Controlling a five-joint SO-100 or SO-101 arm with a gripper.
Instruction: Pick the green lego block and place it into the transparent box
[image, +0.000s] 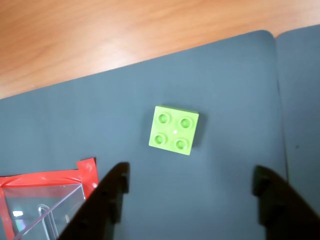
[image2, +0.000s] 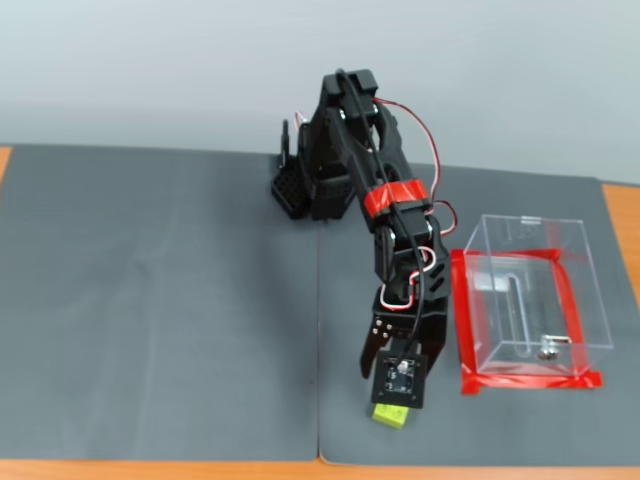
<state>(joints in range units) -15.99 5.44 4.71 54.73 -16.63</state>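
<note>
The green lego block (image: 174, 131) lies flat on the grey mat, studs up, in the middle of the wrist view. My gripper (image: 190, 185) is open and empty, its two black fingers (image: 114, 192) wide apart just below the block, above the mat. In the fixed view the block (image2: 391, 417) peeks out under the gripper (image2: 383, 388) near the mat's front edge. The transparent box (image2: 520, 238) stands to the right of the arm, outlined by red tape (image2: 530, 380), with a small metal piece (image2: 547, 349) at its bottom. Its corner (image: 35, 210) shows at the wrist view's lower left.
Two dark grey mats (image2: 150, 300) cover the table and meet at a seam (image2: 319, 400) just left of the gripper. Bare wood (image: 100, 35) lies beyond the mats. The arm's base (image2: 320, 180) stands at the back.
</note>
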